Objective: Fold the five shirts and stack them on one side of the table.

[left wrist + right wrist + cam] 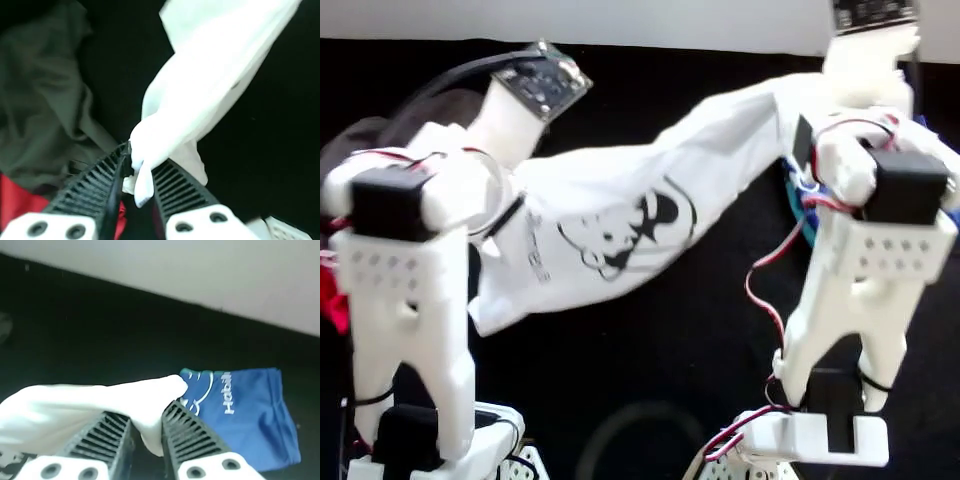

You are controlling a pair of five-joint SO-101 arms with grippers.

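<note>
A white shirt [620, 215] with a black printed figure hangs stretched in the air between the two arms above the black table. My left gripper [140, 172] is shut on one bunched corner of the white shirt [200, 95], at the left in the high view. My right gripper [147, 427] is shut on the opposite end of the white shirt [95, 397], at the upper right in the high view. A folded blue shirt [245, 407] lies on the table beyond the right gripper. A grey-green shirt [40, 95] and a red shirt [15, 207] lie below the left gripper.
The black table cloth [650, 370] covers the table. A pale wall [200, 275] runs along the table's far edge. The red shirt [332, 300] peeks out at the left edge, and the blue shirt's edge [798, 200] shows behind the right arm.
</note>
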